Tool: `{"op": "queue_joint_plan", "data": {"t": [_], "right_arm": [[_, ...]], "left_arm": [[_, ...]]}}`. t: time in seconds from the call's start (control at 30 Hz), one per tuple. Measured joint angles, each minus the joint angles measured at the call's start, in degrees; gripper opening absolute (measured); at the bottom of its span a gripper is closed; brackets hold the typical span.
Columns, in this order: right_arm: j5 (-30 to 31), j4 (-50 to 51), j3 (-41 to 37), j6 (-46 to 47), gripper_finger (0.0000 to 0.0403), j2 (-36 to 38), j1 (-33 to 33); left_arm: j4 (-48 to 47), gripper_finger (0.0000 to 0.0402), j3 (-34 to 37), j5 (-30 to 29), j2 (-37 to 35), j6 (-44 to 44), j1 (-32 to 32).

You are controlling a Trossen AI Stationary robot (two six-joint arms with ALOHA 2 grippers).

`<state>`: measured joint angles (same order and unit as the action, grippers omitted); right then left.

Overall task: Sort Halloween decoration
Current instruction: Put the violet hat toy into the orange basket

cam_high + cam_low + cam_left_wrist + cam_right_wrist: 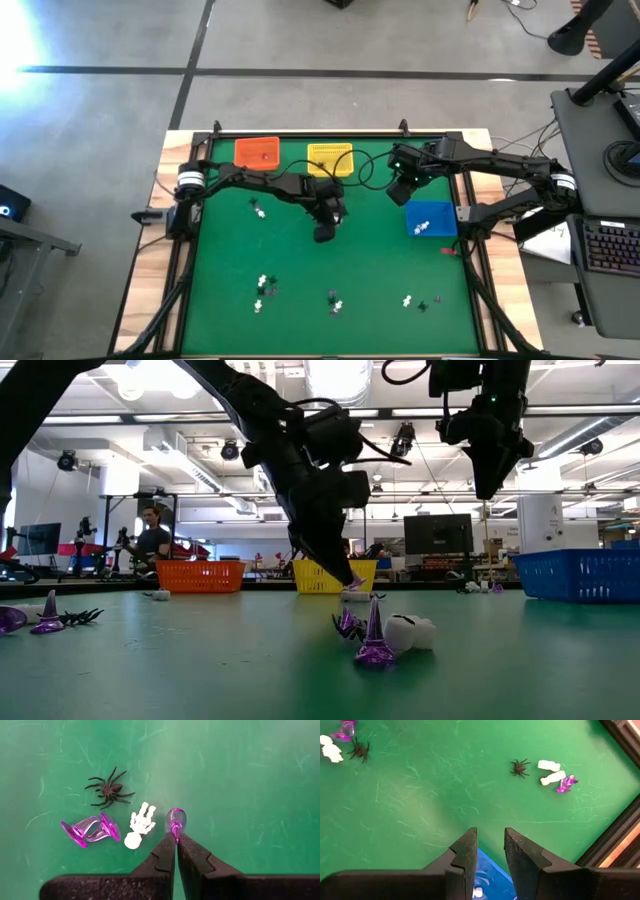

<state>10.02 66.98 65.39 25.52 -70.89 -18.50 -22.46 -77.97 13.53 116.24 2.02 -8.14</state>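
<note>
Left tool (176, 838) is down at the middle of the green table (300, 270), fingers pinched fully together on a small translucent purple plastic trinket (175, 820); I see its tip caught between the fingertips, the piece still at the mat. Just beside it in the left wrist view: a white plastic skeleton figure (139, 824), a clear purple witch-hat piece lying on its side (90, 830) and a black plastic spider (110, 790), all apart from each other and loose on the mat. More tiny trinkets sit in scattered clusters along the near edge of the table (263, 287), white, black and purple mixed. Right tool (489, 845) hangs in the air above the blue plastic basket (430, 218) at the right side, fingers part-way apart, nothing between them; I make out a white piece inside that basket. Orange mesh basket (257, 152) and yellow mesh basket (330, 159) stand side by side at the far edge. In the low view a person (152, 542) is in the room behind the table.
</note>
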Motion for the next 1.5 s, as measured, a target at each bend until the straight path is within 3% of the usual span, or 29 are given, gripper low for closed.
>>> {"op": "queue_joint_plan", "data": {"t": [0.7,1.5], "right_arm": [[0.7,0.1,0.0,0.0,0.0091,0.0,0.0],[0.6,0.4,0.0,-0.2,0.0091,0.0,0.0]], "left_arm": [[-5.5,0.0,0.0,-0.5,-6.0,0.0,-1.0],[-9.9,0.0,0.1,-1.2,-10.8,-3.8,-9.9]]}}
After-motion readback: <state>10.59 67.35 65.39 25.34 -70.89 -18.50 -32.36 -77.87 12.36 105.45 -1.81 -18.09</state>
